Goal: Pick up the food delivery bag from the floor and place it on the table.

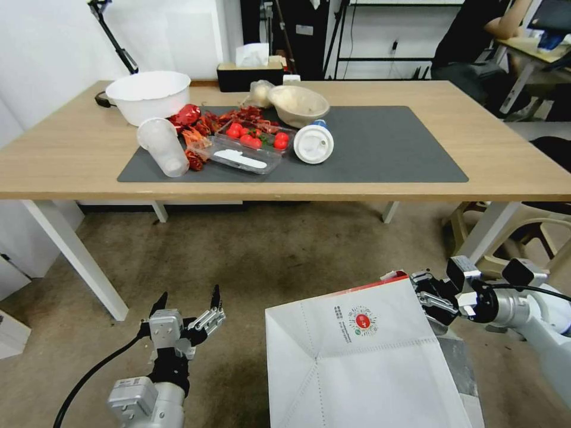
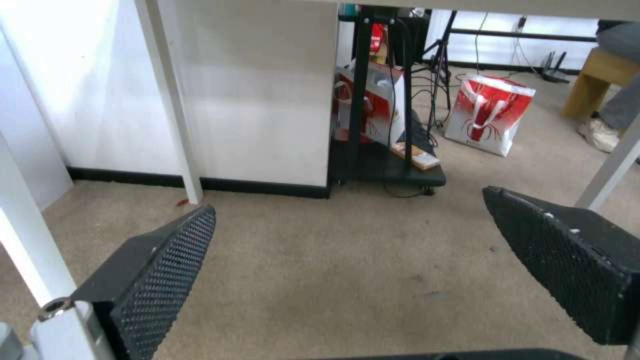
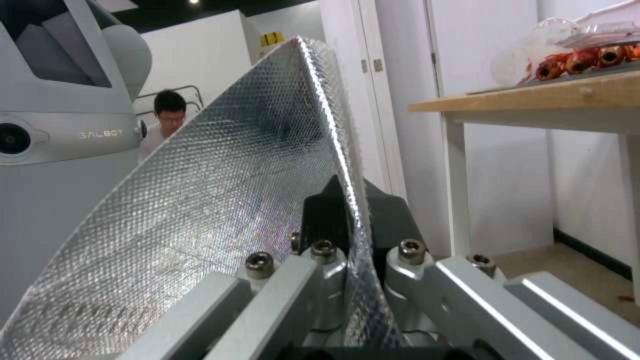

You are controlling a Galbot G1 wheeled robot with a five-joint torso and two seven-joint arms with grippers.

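The food delivery bag [image 1: 357,362], white with a round red logo and a red side edge, is tilted above the floor [image 1: 250,261] at the lower right. My right gripper [image 1: 425,297] is shut on the bag's upper edge. In the right wrist view the silver foil lining [image 3: 220,200] is pinched between the dark fingers [image 3: 387,210]. My left gripper [image 1: 187,303] hangs open over bare floor to the left of the bag, its two black pads [image 2: 167,265] spread wide. The table [image 1: 505,160], light wood with a dark grey mat [image 1: 386,148], stands just ahead.
On the mat's left half lie an overturned clear cup [image 1: 162,145], a tray of tomatoes [image 1: 247,148], a beige bowl [image 1: 297,104] and a white lid [image 1: 313,144]; a white bowl sits off the mat's far left corner. White table legs [image 1: 77,255] stand left. A beige stool [image 1: 517,238] stands right. A small red-printed bag [image 2: 490,112] sits far off.
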